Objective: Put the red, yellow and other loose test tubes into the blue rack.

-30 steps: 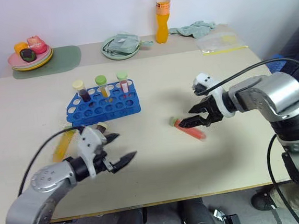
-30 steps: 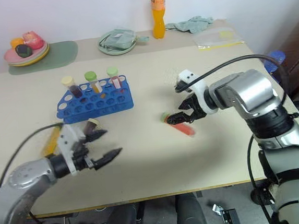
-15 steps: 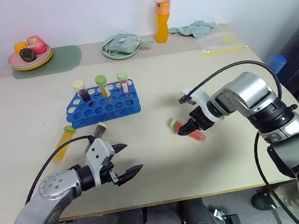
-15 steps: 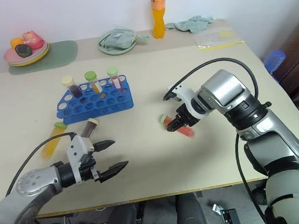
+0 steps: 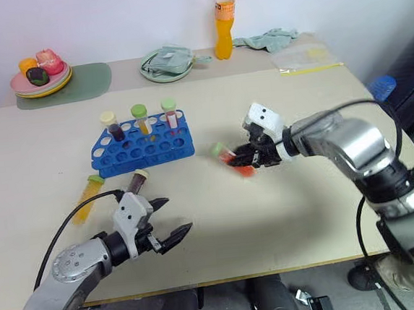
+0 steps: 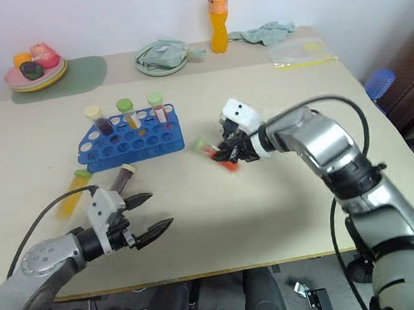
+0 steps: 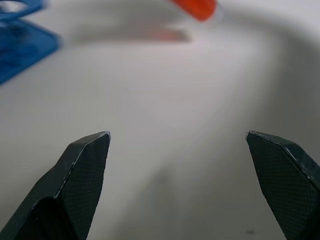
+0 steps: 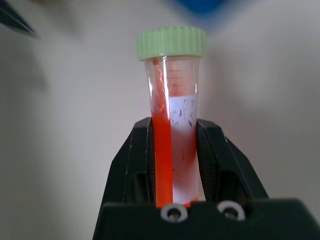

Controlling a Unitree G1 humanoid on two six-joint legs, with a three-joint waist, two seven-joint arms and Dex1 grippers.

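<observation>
Your right hand (image 8: 175, 165) is clamped on the red tube (image 8: 172, 130), both black fingers (image 8: 135, 155) pressed against its clear body, the pale green cap pointing away from the wrist. In the head views that hand holds the tube above the middle of the desk (image 5: 299, 212), just right of the blue rack (image 5: 144, 144), with the cap end toward the rack; the tube is blurred there and you cannot make out its tilt exactly. Red-orange liquid lies in a stripe along one side of the tube, and a pale label with dark specks shows beside it. Your left hand (image 5: 163, 220) hovers near the desk's front edge with its fingers (image 7: 82, 170) spread wide, holding nothing and touching nothing. Two loose tubes lie flat on the desk in front of the rack: the yellow tube (image 5: 87, 198) toward the left edge, and the dark maroon tube (image 5: 136, 181) just beside it, close above your left hand. Three capped tubes (image 5: 140, 119) stand upright in the rack's back row. The rack's far corner is cut off at the edge of the left wrist view.
</observation>
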